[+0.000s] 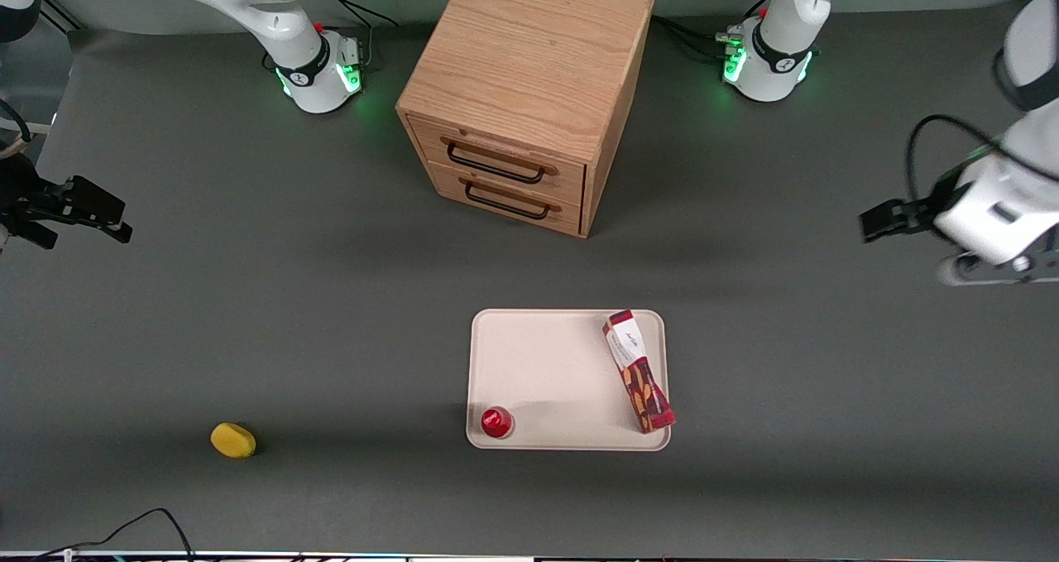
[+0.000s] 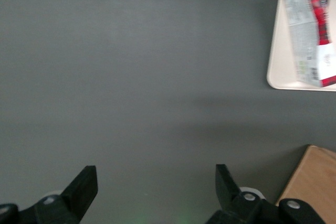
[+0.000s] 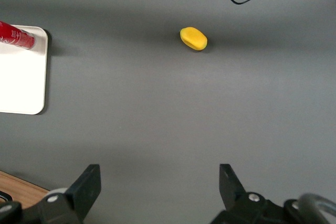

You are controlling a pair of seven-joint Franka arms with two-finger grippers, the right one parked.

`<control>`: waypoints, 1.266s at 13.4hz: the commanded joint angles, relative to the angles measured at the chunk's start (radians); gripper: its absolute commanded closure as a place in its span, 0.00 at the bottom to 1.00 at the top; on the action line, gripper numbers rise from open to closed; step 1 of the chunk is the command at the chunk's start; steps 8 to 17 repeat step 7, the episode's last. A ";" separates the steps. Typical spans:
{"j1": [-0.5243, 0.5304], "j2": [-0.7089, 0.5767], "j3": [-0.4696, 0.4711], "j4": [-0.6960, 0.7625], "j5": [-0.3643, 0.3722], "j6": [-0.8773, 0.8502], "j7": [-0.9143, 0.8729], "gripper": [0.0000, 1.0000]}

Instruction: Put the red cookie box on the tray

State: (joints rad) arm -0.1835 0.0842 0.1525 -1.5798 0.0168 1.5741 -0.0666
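small yellow rounded object (image 1: 232,440) lies nearest the front camera, toward the parked arm's end. flat cream rectangular tray (image 1: 546,363) carries a small round red object (image 1: 496,422) and the long dark-red cookie box (image 1: 638,371), lying flat. farther off stands the wooden two-drawer cabinet (image 1: 529,90). left arm's black two-finger gripper (image 2: 156,190) hangs wide open and empty above bare table, well apart from the tray.

Robot lab, grey matted table (image 1: 248,297), two bolted arm bases (image 1: 318,78), loose cables (image 1: 124,533)
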 commanded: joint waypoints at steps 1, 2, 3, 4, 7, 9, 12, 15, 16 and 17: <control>-0.013 -0.064 0.096 -0.100 -0.005 0.061 0.088 0.00; -0.011 -0.066 0.114 -0.097 -0.002 0.061 0.123 0.00; -0.011 -0.066 0.128 -0.089 0.000 0.058 0.134 0.00; -0.011 -0.066 0.139 -0.074 0.000 0.050 0.136 0.00; -0.014 -0.066 0.139 -0.062 0.003 0.043 0.137 0.00; -0.014 -0.066 0.139 -0.062 0.003 0.043 0.137 0.00; -0.014 -0.066 0.139 -0.062 0.003 0.043 0.137 0.00; -0.014 -0.066 0.139 -0.062 0.003 0.043 0.137 0.00; -0.014 -0.066 0.139 -0.062 0.003 0.043 0.137 0.00; -0.014 -0.066 0.139 -0.062 0.003 0.043 0.137 0.00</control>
